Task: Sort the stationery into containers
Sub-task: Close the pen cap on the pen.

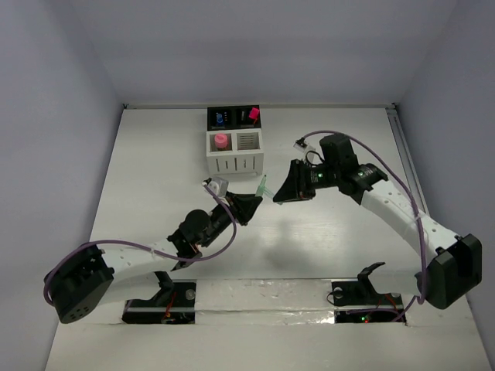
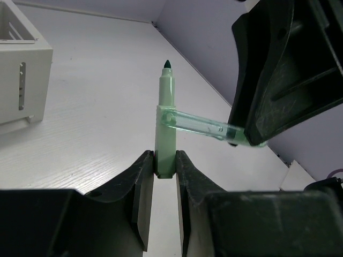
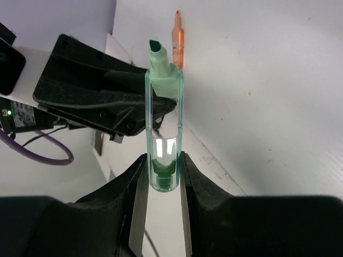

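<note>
Left gripper [image 2: 165, 160]: fingers pressed onto the lower end of the pale green plastic pen [image 2: 165, 101], pinching it so that it stands upright in the left wrist view, dark green tip uppermost
Right gripper [image 3: 163, 160]: fingers pinching the rounded end of the clear green plastic cap [image 3: 163, 142], whose other end meets the pen's barrel
Pen and cap: touching, the cap standing out sideways from the barrel just below the tip collar; both are held above the white wood-grain table [image 1: 155, 154] between the two grippers, just in front of the containers
Containers: block of four square cups [image 1: 234, 141] at the far middle of the table, two black behind and two white slotted in front
In the cups: pink-capped item [image 1: 221, 141] in the left white cup; blue item [image 1: 221, 118] and pink item [image 1: 251, 115] in the black cups
Orange pen [image 3: 178, 32]: lies on the table beyond the green pen, seen from the right wrist
</note>
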Controlling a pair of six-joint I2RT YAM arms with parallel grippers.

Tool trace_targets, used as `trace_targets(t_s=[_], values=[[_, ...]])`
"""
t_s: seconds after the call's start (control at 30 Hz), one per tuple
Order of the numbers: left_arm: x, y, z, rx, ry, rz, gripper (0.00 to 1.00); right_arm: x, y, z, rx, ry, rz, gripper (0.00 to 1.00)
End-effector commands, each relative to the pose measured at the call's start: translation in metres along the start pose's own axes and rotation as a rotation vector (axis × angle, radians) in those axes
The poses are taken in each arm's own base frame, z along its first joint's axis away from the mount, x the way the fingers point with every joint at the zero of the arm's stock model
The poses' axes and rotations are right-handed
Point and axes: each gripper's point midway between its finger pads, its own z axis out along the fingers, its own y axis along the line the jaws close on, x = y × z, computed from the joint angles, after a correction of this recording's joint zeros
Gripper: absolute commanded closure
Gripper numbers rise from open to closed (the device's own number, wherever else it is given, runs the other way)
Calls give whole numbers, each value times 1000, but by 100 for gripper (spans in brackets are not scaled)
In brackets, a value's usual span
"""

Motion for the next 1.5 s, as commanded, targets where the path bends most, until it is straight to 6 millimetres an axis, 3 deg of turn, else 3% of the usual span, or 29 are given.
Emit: trace_targets(t_s=[0.0,0.17,0.37,0.67,1.0,1.47], values=[[-8,-13,-2,37,-15,-44,100,-35,6,-21,136,-151,-149,100],[7,-13,-9,46,28,-57,100,-53,5,-36,234,-225,-195,100],[16,-33,-13,110,58,-57,100,-80,5,-43,299,-320,-239,100],[14,-44,-13,131,59,-61,100,-104,8,-22,248,-323,-257,100],[9,-50,-9,150,52,-43,100,-95,-2,1,196,-229,-245,100],[-1,-46,-8,115,23,-41,100,-83,-8,8,169,-176,-236,100]])
